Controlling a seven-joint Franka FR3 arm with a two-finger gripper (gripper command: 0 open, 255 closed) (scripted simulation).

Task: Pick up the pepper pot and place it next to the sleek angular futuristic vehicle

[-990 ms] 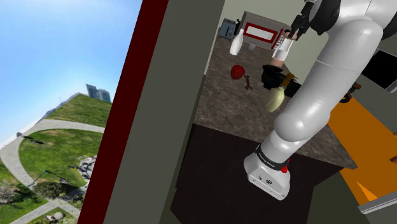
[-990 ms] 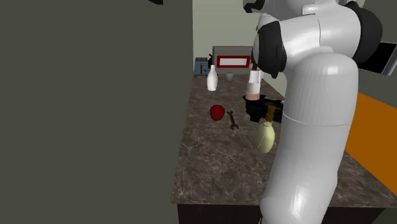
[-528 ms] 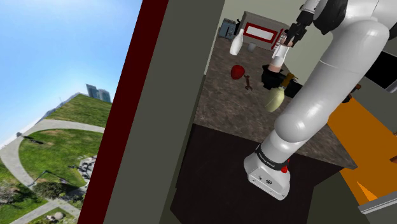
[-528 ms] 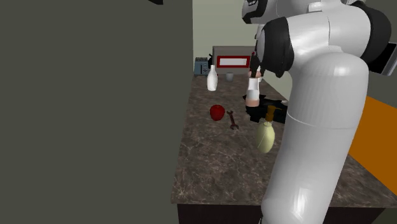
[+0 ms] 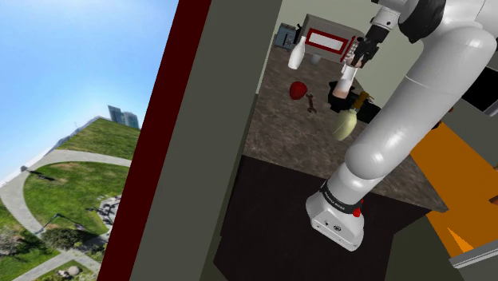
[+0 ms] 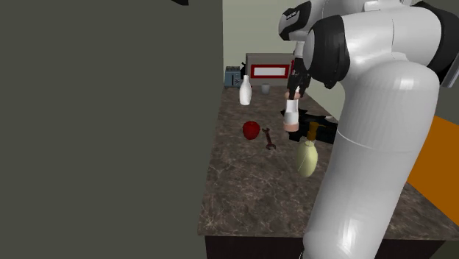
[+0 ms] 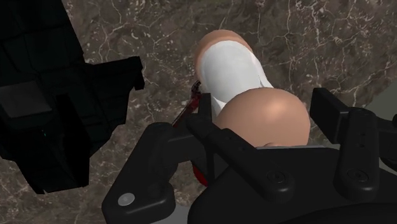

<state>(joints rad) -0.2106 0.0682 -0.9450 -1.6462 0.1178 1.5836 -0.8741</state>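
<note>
The pepper pot (image 5: 345, 78) is a white cylinder with tan ends. It hangs upright from my black gripper (image 5: 357, 61), which is shut on its top end. Its base is low over the speckled stone counter (image 5: 287, 132), right beside the black angular vehicle (image 5: 331, 97). In the second exterior view the pot (image 6: 291, 112) sits under the gripper (image 6: 296, 91), just left of the vehicle (image 6: 324, 125). In the wrist view the gripper (image 7: 267, 127) clasps the pot's tan cap, the white body (image 7: 232, 67) points down at the counter, and the vehicle (image 7: 51, 108) lies beside it.
On the counter lie a red round object (image 6: 251, 129), a small wrench (image 6: 268, 140), a pale yellow-green bottle (image 6: 307, 156), a white bottle (image 6: 246, 92), a small cup (image 6: 265, 88) and a red-framed box (image 6: 269, 71). A dark wall (image 6: 110, 125) bounds that view's left.
The gripper has lowered the pepper pot toward the counter, drifting slightly to the shoulder view's left, closer to the black vehicle. The arm's upper links have swung to the right.
</note>
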